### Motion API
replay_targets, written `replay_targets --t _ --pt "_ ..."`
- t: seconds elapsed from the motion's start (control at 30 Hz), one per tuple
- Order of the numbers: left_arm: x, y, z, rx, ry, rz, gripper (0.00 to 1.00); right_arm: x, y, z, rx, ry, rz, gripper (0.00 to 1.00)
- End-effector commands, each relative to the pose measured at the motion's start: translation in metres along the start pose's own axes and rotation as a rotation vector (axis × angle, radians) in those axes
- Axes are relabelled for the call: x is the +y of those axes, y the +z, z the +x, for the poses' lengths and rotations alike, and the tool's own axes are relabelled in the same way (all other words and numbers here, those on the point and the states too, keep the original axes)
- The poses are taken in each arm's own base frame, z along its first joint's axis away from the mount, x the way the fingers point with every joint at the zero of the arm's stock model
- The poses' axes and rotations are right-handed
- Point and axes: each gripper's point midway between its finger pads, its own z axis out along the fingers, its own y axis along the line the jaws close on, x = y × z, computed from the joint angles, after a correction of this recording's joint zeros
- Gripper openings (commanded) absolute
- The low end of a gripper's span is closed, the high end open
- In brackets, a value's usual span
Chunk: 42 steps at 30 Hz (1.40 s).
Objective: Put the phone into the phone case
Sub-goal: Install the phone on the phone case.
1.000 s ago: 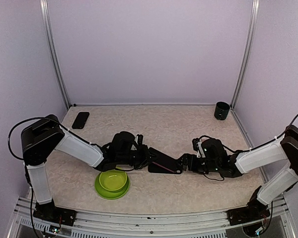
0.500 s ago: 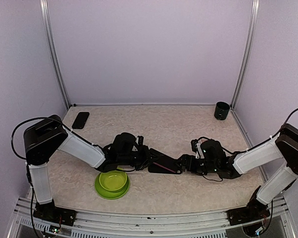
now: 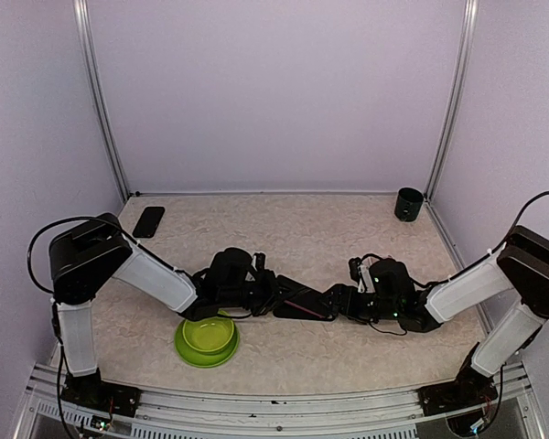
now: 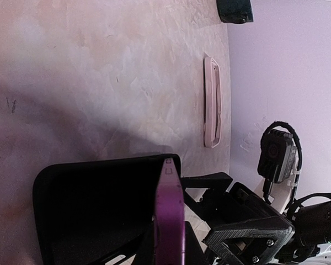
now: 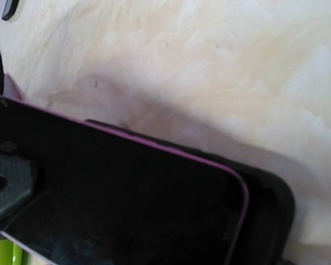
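My left gripper [image 3: 267, 297] is shut on the phone [image 3: 297, 298], a dark-screened handset with a purple rim [image 4: 170, 221]. It holds the phone on edge, tilted into the black phone case [image 3: 304, 312]. The right gripper [image 3: 340, 302] has its fingers wide apart on either side of the case's right end and grips it. In the right wrist view the phone [image 5: 127, 204] lies over the case, whose rounded corner [image 5: 273, 204] shows past it. That view does not show the right fingers. A shadow lies on the table beneath the case.
A green bowl [image 3: 206, 338] sits just in front of the left gripper. A second dark phone [image 3: 148, 221] lies at the far left. A black cup [image 3: 408, 203] stands in the far right corner. A pink case [image 4: 212, 102] lies by the right wall.
The right gripper has crept slightly left toward the left gripper. The left gripper has kept its hold on the phone.
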Motion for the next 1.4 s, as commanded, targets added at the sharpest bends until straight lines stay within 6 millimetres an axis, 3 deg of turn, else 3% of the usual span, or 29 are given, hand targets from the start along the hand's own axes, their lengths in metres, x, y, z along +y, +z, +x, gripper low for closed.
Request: replay_targets --t 0.0,0.43,1.03,1.2,1.37 --pt "-0.003 0.009 0.008 -0.003 0.051 0.016 0.0 -0.014 0.002 0.017 0.059 0.035 0.024 0.84" --pt "0.025 0.018 0.029 0.026 0.06 -0.015 0.0 -0.009 0.004 0.017 0.068 0.042 0.003 0.84" --pt "0.037 0.027 0.046 0.091 0.019 -0.014 0.0 -0.006 0.007 0.02 0.081 0.038 -0.006 0.84" --pt "0.036 0.019 0.038 0.065 0.024 0.007 0.0 -0.009 0.002 0.016 0.066 0.022 0.022 0.84" --pt "0.016 0.002 0.022 0.02 0.04 0.099 0.0 -0.007 -0.009 0.001 0.026 0.006 0.032 0.85"
